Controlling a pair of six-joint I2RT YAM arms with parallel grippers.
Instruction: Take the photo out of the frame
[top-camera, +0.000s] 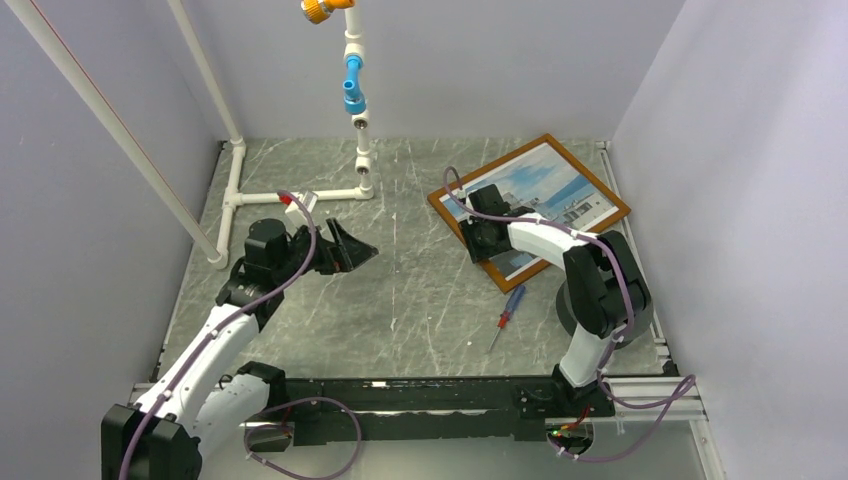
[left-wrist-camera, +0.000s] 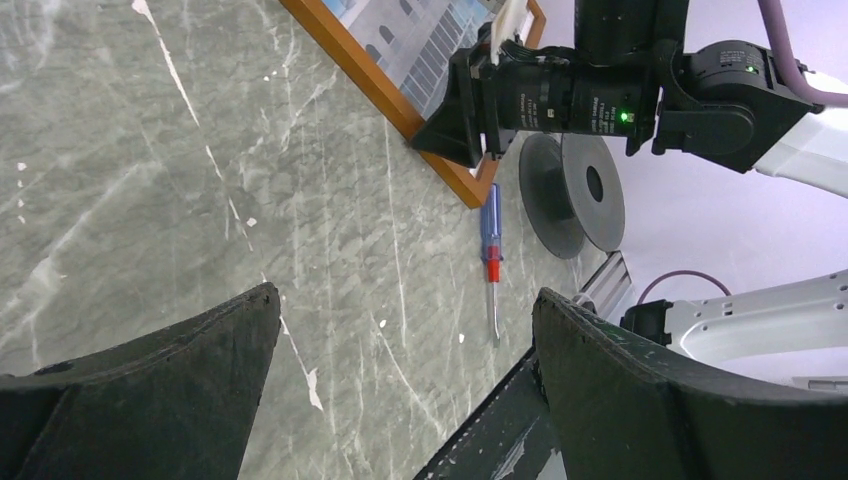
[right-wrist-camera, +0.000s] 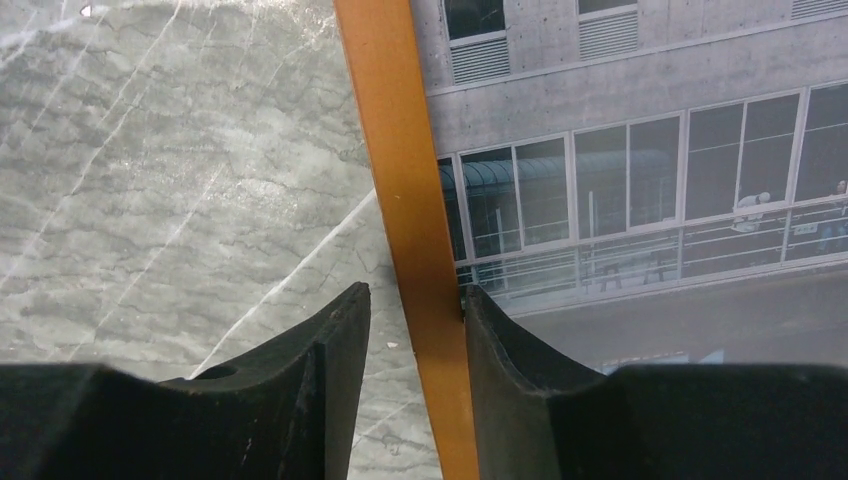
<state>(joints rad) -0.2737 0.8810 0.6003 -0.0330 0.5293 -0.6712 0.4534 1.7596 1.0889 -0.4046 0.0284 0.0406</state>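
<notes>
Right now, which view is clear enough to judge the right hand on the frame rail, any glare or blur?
Right wrist: sharpest; the frame rail and photo windows read crisply between the dark fingers of the right hand, no glare. Top external: even light, but the arm hides the contact. Left wrist: the left hand is near-black foreground, the frame distant.

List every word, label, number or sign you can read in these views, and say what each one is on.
No text is readable in any view.
photo: small sign-like patches by the building's walkway, too blurred to read.
screwdriver: no marking visible on its handle.
</notes>
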